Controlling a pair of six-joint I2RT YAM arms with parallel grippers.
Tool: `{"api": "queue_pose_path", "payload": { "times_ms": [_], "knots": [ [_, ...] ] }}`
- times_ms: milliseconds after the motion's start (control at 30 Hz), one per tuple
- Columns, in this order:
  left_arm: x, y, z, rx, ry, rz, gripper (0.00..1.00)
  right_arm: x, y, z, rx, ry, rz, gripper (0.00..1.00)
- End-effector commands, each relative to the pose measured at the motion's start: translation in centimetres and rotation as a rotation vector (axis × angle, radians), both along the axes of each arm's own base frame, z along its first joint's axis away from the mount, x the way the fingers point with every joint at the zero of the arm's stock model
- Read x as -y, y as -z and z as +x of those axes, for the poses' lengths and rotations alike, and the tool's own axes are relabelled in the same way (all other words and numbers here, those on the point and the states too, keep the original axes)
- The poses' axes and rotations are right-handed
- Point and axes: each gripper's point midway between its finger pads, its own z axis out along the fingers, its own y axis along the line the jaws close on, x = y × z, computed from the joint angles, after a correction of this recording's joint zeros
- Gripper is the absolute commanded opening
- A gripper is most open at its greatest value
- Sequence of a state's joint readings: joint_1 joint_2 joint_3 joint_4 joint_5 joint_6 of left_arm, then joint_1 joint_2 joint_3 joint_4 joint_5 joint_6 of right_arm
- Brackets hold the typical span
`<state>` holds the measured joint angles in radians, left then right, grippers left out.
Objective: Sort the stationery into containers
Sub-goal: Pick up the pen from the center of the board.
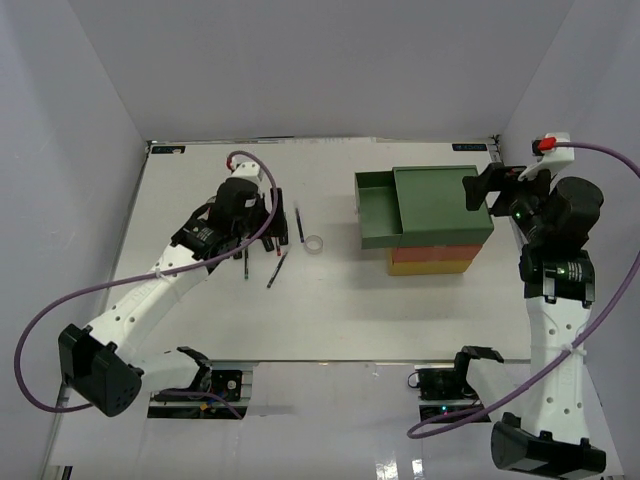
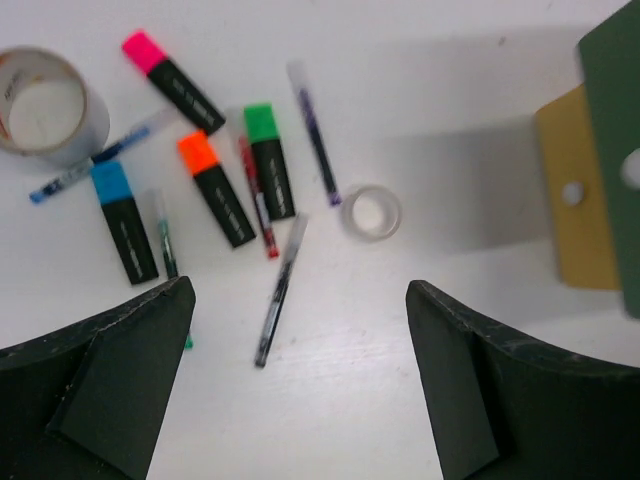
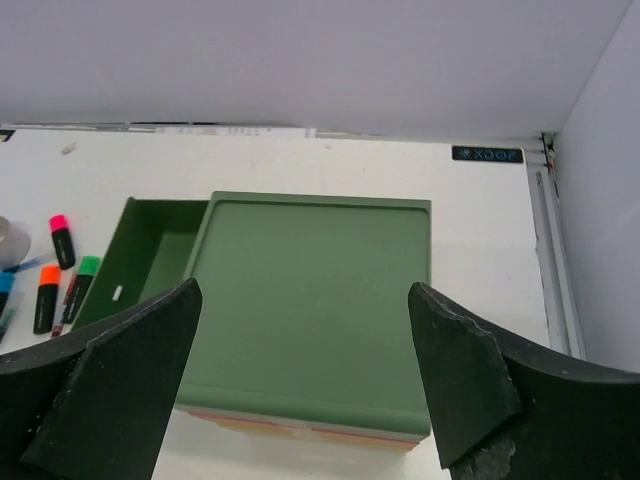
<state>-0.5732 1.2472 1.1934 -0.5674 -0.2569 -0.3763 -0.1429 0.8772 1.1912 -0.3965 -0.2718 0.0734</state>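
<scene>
Left wrist view: my left gripper (image 2: 298,300) is hanging over the table (image 2: 440,70), fingers (image 2: 110,400) spread wide and gripping nothing. A dark pen (image 2: 279,295) is lying just past the gap. Four highlighters are lying flat around 10 to 11 o'clock: pink highlighter (image 2: 172,80), green highlighter (image 2: 270,160), orange highlighter (image 2: 215,185) and blue highlighter (image 2: 123,220). A red pen (image 2: 256,195) is lying between the green and orange ones, and a purple pen (image 2: 317,130) at 12. The grey tape roll (image 2: 45,105) is sitting in the 10 o'clock corner with a blue pen (image 2: 95,160) just beside it. The white tape roll (image 2: 371,213) is sitting at 1 o'clock. The drawer stack (image 2: 575,195) is showing at 3.

Right wrist view: my right gripper (image 3: 300,300) is hovering above the stack's dark green top (image 3: 320,240), jaws apart and empty. The green drawer (image 3: 150,240) is standing pulled out toward 9 o'clock.

Top view: the stationery is lying under my left gripper at 10 o'clock and the stack is standing at 2. The orange-red tray (image 1: 430,253) and yellow tray (image 1: 430,267) are peeking out below. My right gripper is sitting at the stack's 3 o'clock edge.
</scene>
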Motion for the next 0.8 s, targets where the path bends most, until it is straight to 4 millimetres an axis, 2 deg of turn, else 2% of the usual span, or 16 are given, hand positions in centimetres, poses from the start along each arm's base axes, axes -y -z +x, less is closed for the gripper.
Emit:
{"api": "queue_pose_path", "payload": {
  "times_ms": [0, 100, 133, 200, 233, 267, 367, 600, 767],
  "knots": [
    [-0.7, 4.1, -3.4, -0.086, 0.107, 0.016, 0.98, -2.3, -1.4, -2.1, 0.095, -0.090, -0.053, 0.90],
    [-0.9, 6.8, -4.7, -0.141, 0.136, 0.019, 0.98, -3.5, -1.6, -3.9, 0.144, -0.112, -0.065, 0.90],
    [-1.2, 8.6, -5.2, -0.176, 0.143, 0.036, 0.98, -3.6, -1.5, -4.3, 0.155, -0.112, -0.070, 0.90],
    [-1.4, 9.9, -5.3, -0.194, 0.140, 0.045, 0.98, -4.9, -1.9, -6.0, 0.196, -0.169, -0.075, 0.90],
    [-1.4, 11.0, -5.4, -0.218, 0.142, 0.055, 0.98, -5.2, -1.2, -6.3, 0.191, -0.184, -0.078, 0.90],
    [-1.4, 11.5, -5.2, -0.220, 0.141, 0.060, 0.98, -5.3, -1.3, -7.1, 0.219, -0.199, -0.104, 0.90],
    [-1.0, 12.9, -4.5, -0.235, 0.160, 0.060, 0.94, -6.1, -0.1, -8.0, 0.213, -0.248, -0.112, 0.90],
    [-1.0, 16.3, -2.1, -0.314, 0.161, 0.089, 0.85, -6.3, 1.9, -8.5, 0.191, -0.262, -0.116, 0.90],
    [-0.8, 18.2, -1.4, -0.362, 0.150, 0.114, 0.73, -6.3, 2.9, -8.6, 0.187, -0.259, -0.116, 0.90]
  ]
}}
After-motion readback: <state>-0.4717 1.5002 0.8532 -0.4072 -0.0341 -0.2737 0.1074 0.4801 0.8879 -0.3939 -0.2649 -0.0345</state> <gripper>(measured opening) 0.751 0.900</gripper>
